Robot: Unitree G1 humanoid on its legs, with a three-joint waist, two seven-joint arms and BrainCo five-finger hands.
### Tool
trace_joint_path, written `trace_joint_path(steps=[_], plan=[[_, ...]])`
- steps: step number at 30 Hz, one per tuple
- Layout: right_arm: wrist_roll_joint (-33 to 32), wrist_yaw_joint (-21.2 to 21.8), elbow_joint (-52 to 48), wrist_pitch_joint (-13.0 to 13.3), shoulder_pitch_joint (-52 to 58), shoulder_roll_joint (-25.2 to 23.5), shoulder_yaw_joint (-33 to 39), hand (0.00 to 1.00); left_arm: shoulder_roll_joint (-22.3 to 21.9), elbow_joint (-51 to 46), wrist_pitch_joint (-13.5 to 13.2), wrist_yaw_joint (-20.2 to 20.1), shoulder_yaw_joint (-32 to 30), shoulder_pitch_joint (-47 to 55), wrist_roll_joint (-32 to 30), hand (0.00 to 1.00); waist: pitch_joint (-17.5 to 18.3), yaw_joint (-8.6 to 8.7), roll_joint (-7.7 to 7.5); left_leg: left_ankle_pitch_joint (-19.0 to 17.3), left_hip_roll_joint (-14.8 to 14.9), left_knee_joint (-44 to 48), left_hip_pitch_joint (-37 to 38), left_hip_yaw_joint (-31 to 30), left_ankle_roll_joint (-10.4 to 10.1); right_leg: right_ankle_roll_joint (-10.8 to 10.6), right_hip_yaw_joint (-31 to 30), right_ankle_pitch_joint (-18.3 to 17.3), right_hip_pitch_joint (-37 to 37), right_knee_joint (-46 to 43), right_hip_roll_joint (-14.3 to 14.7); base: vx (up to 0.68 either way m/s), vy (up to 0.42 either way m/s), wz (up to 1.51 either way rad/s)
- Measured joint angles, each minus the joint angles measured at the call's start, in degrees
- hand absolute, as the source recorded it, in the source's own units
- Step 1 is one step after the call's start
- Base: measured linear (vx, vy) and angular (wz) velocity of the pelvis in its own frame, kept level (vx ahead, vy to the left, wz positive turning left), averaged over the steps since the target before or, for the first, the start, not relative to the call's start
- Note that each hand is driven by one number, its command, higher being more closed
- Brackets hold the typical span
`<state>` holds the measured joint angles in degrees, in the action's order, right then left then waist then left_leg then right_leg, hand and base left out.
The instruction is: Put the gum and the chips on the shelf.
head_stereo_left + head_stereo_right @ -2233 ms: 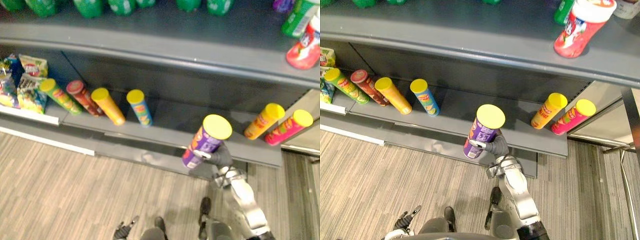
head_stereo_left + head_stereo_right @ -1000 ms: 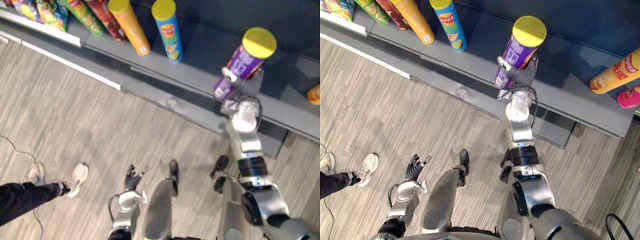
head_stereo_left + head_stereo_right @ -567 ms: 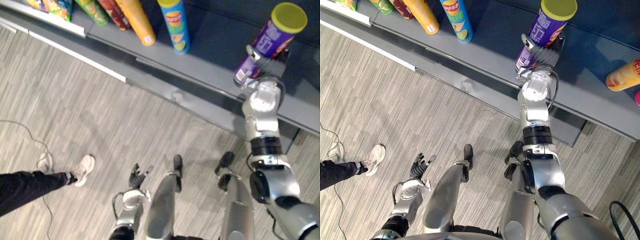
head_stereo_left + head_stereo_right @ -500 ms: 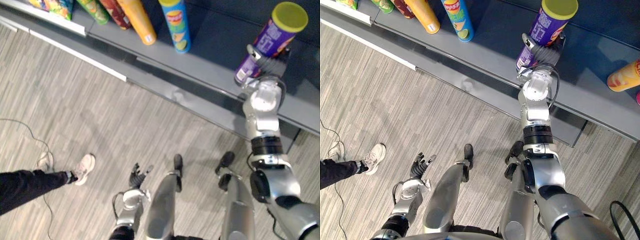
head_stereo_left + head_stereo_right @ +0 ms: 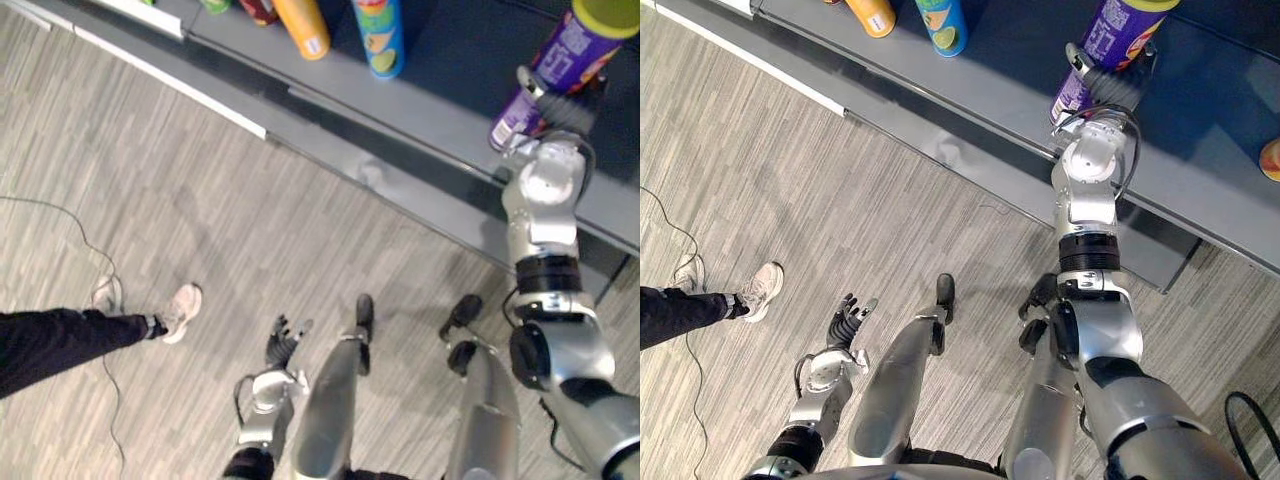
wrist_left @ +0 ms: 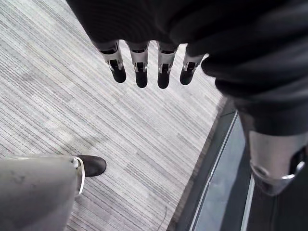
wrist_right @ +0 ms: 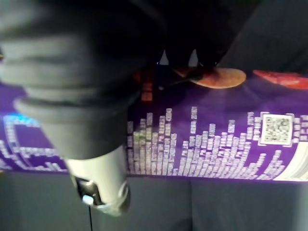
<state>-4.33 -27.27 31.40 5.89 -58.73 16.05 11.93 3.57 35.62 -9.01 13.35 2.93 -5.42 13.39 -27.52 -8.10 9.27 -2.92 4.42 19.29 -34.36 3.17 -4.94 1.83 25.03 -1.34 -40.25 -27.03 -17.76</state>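
Note:
A purple chips can [image 5: 558,72] with a yellow lid [image 5: 610,12] stands tilted over the dark lower shelf [image 5: 430,115], close to its front edge. My right hand [image 5: 1106,84] is shut round the can's lower part. In the right wrist view the thumb [image 7: 98,187] lies against the purple can [image 7: 216,149]. I cannot tell whether the can's base rests on the shelf board. My left hand [image 5: 848,318] hangs low over the floor, its fingers [image 6: 140,72] straight and holding nothing.
An orange can [image 5: 872,15] and a blue can [image 5: 945,25] stand further left on the same shelf; another orange can [image 5: 1270,158] lies at the right edge. A person's leg [image 5: 60,340] and shoe [image 5: 180,308] are on the striped floor at left.
The camera has tipped downward, so the whole picture has shifted. My right hand has carried the purple can from before the shelf's edge to over the shelf board. The left hand stays low.

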Motion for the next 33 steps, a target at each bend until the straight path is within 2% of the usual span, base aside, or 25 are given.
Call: trace_joint_path(steps=[6, 12, 17, 24, 27, 28, 33], plan=[[0.00, -0.30, -1.23, -0.24, -0.20, -0.12, 0.07, 1.00, -0.30, -1.79, -0.06, -0.06, -0.01, 0.14, 0.03, 0.00, 0.02, 0.01, 0.04, 0.32, 0.12, 0.01, -0.52, 0.53, -0.06, 0.15, 0.02, -0.13, -0.93, -0.85, -0.34, 0.05, -0.002, 0.01], [0.06, -2.33, -2.44, -0.30, -0.19, -0.31, 0.09, 1.00, -1.55, -3.36, -0.35, -0.08, -0.02, 0.14, 0.04, 0.00, 0.03, 0.06, 0.04, 0.32, 0.33, 0.23, -0.87, 0.95, -0.07, 0.34, -0.26, -0.26, -1.62, -1.27, -0.26, 0.06, -0.003, -0.03], [2.26, -3.53, -5.42, -0.41, -0.18, -1.42, 0.02, 1.00, -1.55, -4.02, -0.37, -0.08, -0.11, 0.11, 0.20, 0.00, 0.05, 0.08, 0.07, 0.16, 0.63, 1.63, -2.08, 1.14, -0.27, 0.65, -0.43, -0.48, -2.66, -2.06, -0.27, 0.05, 0.003, -0.01], [4.39, -3.58, -5.87, -0.46, 0.26, -3.28, -0.14, 1.00, -1.66, -4.56, -0.37, -0.18, -0.15, 0.11, 2.09, 0.00, 0.05, 0.12, 0.07, -0.71, 1.33, 3.01, -2.72, 1.73, -0.26, 0.90, -0.35, -0.69, -2.95, -2.62, -0.19, 0.03, 0.003, 0.00], [4.38, -3.39, -5.87, -0.47, 0.68, -3.62, -1.29, 1.00, -1.66, -5.32, -0.36, -0.20, -0.65, 0.14, 2.10, 0.00, 0.07, 0.10, 0.03, -0.66, 2.67, 3.73, -3.82, 3.95, -0.20, 0.41, -0.40, -1.15, -4.02, -2.81, -0.18, 0.00, 0.000, 0.00], [4.42, -3.32, -6.00, -0.40, 0.91, -3.98, -1.38, 0.00, -1.67, -5.60, -0.36, -0.22, -0.64, 0.18, 2.10, 0.00, 0.07, 0.07, 0.03, -0.67, 2.90, 4.12, -4.14, 4.12, -0.20, 0.50, -0.40, -1.21, -4.30, -3.11, -0.18, 0.03, -0.005, -0.02], [4.36, -2.19, -6.28, -0.40, 1.33, -5.32, -2.65, 0.00, -1.86, -5.68, -0.36, -0.46, -0.65, 0.18, 2.10, 0.00, 0.14, 0.20, -0.12, -0.87, 3.26, 5.05, -4.46, 4.19, -0.11, 0.50, -0.41, -1.21, -4.36, -3.27, 0.00, 0.03, 0.002, -0.03]])
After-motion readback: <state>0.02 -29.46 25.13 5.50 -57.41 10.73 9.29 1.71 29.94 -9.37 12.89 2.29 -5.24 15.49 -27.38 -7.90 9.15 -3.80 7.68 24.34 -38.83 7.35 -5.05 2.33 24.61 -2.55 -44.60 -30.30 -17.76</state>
